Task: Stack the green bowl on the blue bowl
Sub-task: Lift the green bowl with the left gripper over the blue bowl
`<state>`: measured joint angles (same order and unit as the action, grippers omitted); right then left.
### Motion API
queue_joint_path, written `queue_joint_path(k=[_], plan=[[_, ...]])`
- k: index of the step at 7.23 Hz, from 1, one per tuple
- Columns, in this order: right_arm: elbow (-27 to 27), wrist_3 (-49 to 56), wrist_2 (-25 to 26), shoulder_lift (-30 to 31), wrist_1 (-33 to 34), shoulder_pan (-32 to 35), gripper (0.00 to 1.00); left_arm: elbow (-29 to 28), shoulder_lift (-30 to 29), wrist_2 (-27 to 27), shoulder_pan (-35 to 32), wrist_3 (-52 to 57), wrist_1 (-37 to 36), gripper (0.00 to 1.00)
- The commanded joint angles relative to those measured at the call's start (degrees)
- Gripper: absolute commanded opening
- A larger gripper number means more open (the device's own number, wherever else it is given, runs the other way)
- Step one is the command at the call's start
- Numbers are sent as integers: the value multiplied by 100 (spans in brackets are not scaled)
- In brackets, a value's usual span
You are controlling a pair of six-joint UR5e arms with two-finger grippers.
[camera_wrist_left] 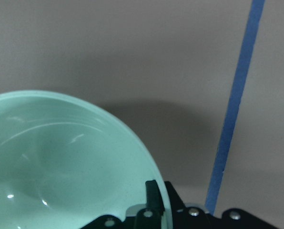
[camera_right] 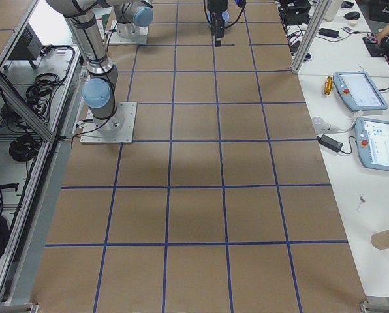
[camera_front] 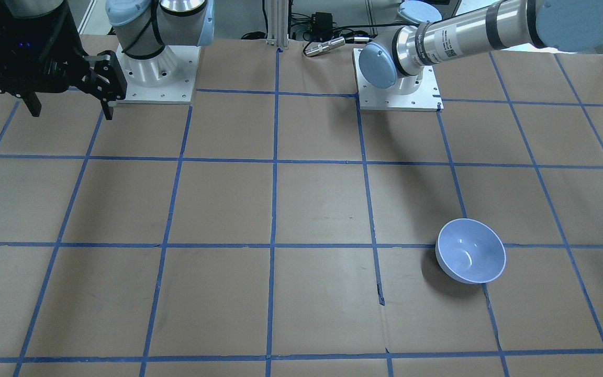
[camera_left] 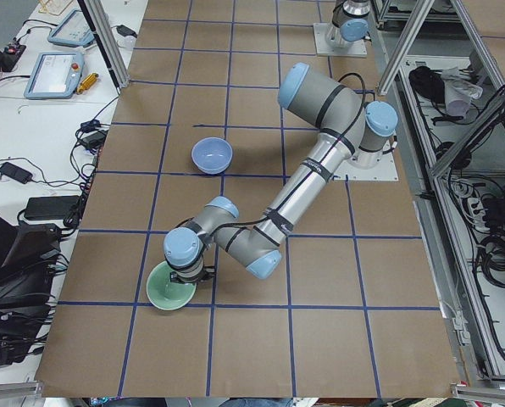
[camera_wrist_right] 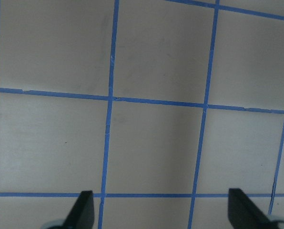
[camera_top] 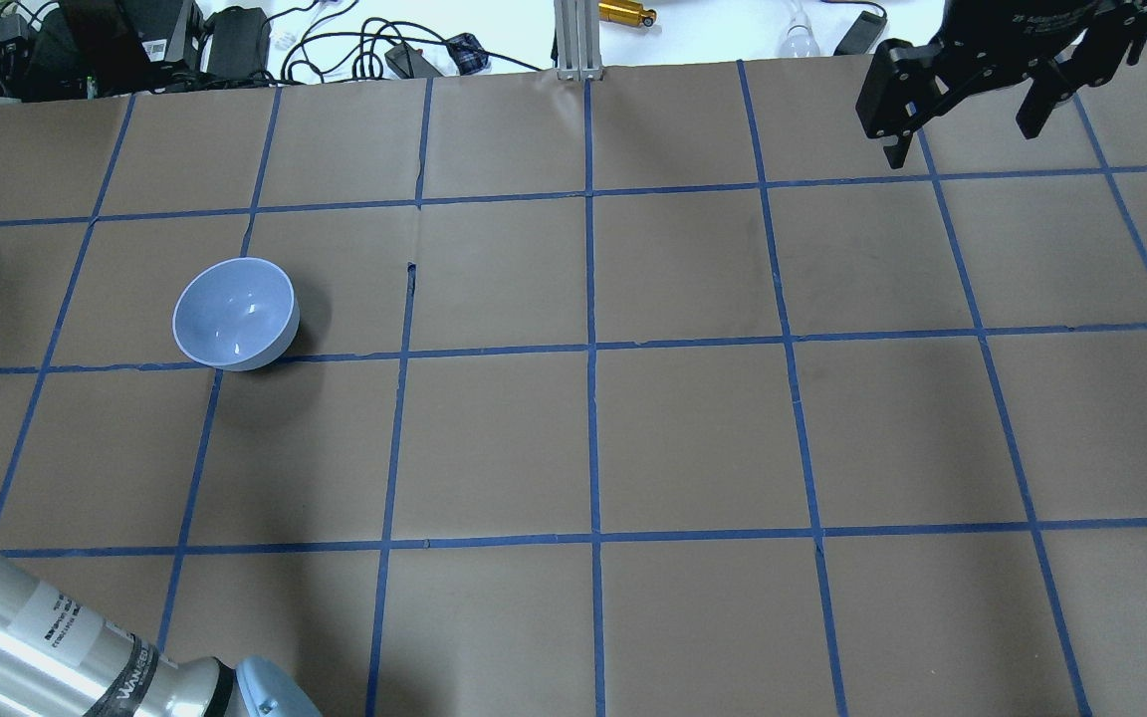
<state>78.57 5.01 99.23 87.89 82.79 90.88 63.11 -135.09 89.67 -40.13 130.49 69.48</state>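
Mint-green bowl (camera_wrist_left: 61, 162), glossy, apparently plain.

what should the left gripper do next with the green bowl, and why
Likely lift and carry the green bowl, held by its rim: a finger sits inside it, and the bowl is still apart from the blue bowl.

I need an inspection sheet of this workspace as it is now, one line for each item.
surface: table covered in brown paper with a blue tape grid.
job's things: green bowl upright near the table's end on the robot's left; blue bowl upright, empty, apart from it.
clutter: nothing seen.
grippers: left gripper at the green bowl's rim, holding it; right gripper open, empty, above the table.
cables: black cables on the white bench beyond the table.
surroundings: teach pendants on a side bench.
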Motion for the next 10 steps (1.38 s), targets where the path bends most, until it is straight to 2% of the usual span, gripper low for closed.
queue_joint_path(k=[1, 2, 4, 6, 8, 10], plan=[[0, 0, 0, 0, 0, 0, 100, 236, 499, 182, -222, 20, 65, 0], [0, 0, 0, 0, 0, 0, 100, 472, 797, 174, -363, 38, 135, 0], [0, 0, 0, 0, 0, 0, 100, 1453, 1674, 25, -547, 3, 285, 0], [0, 0, 0, 0, 0, 0, 100, 2413, 2641, 15, -1317, -146, 250, 0], [0, 0, 0, 0, 0, 0, 100, 3055, 3241, 6, -2197, -889, 224, 0], [0, 0, 0, 0, 0, 0, 100, 3872, 3716, 6, -2455, -1226, 119, 0]])
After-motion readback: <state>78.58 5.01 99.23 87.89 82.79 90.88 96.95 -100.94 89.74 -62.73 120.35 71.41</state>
